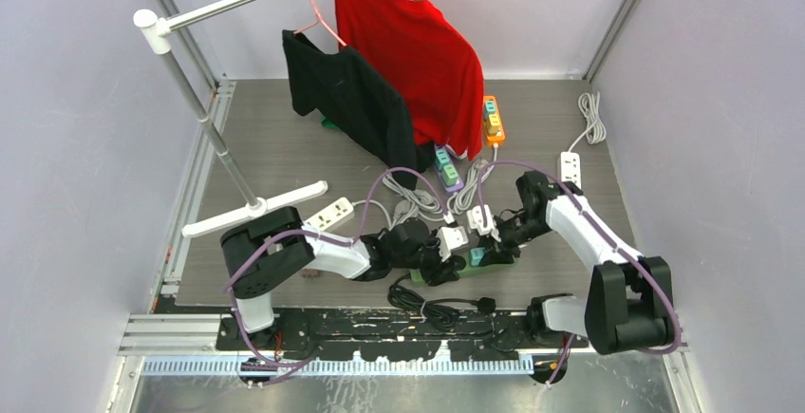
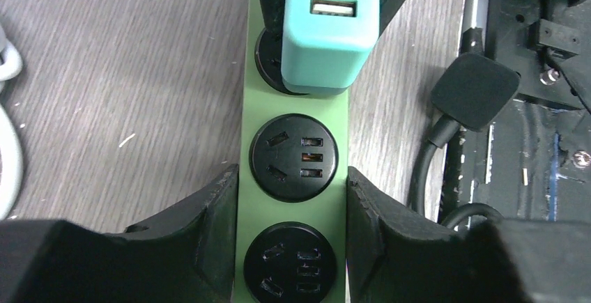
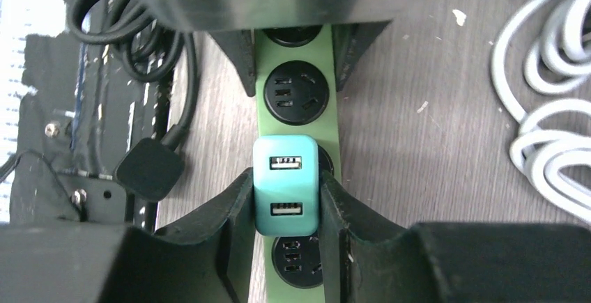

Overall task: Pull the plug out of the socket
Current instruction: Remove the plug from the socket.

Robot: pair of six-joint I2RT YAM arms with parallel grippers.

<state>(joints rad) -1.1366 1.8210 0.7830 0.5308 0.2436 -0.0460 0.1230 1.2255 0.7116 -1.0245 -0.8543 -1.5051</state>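
Note:
A green socket strip (image 2: 293,209) with round black outlets lies on the grey table. My left gripper (image 2: 293,179) is shut on it, one black finger pressed to each long side. A teal two-port USB plug (image 3: 286,184) is held just above an outlet near the strip's middle. My right gripper (image 3: 286,193) is shut on this plug, with its fingers (image 3: 237,205) flat against the plug's two sides. From above, both grippers meet over the strip (image 1: 496,261) at the table's near edge, the left gripper (image 1: 444,266) beside the right gripper (image 1: 489,242). The plug's prongs are hidden.
A black plug (image 3: 148,169) with its coiled cable lies just beside the strip, over the black base plate. Coiled white cables (image 3: 550,129) lie on the other side. Further back are a white strip (image 1: 329,214), a purple strip (image 1: 446,168), an orange strip (image 1: 493,119) and hanging shirts (image 1: 413,62).

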